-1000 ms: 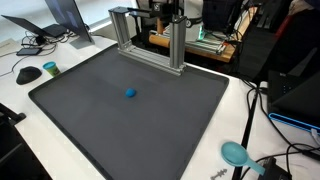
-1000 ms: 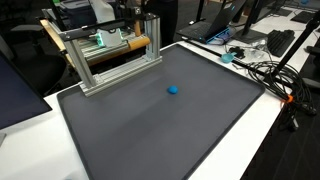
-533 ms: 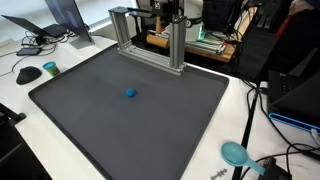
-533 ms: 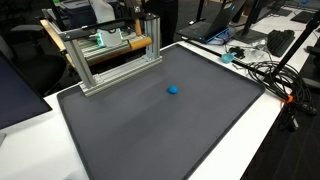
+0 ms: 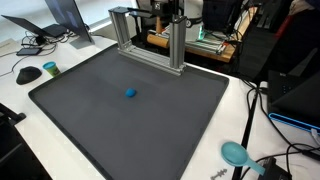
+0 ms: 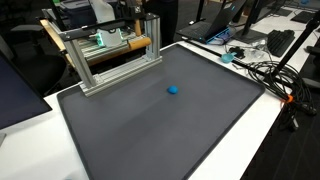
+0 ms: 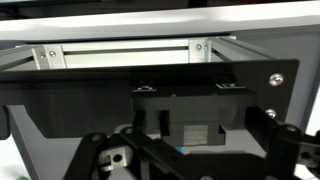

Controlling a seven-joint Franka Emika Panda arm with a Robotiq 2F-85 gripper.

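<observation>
Blue block (image 5: pixel 130 94) lies on the mat (image 5: pixel 95 115) — well apart from pincer (image 7: pixel 175 166).

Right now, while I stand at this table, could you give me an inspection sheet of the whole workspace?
Surface: dark grey mat lying flat on a white table.
Job's things: aluminium frame at the mat's far edge, nearest the gripper; small blue object alone mid-mat.
Clutter: computer mouse and teal round lid beside the mat; teal round-headed tool on the table.
Grippers: gripper open, holding nothing, facing the frame in the wrist view.
Cables: cable bundle on the table beside the mat.
Surroundings: laptop; desks with electronics behind.
</observation>
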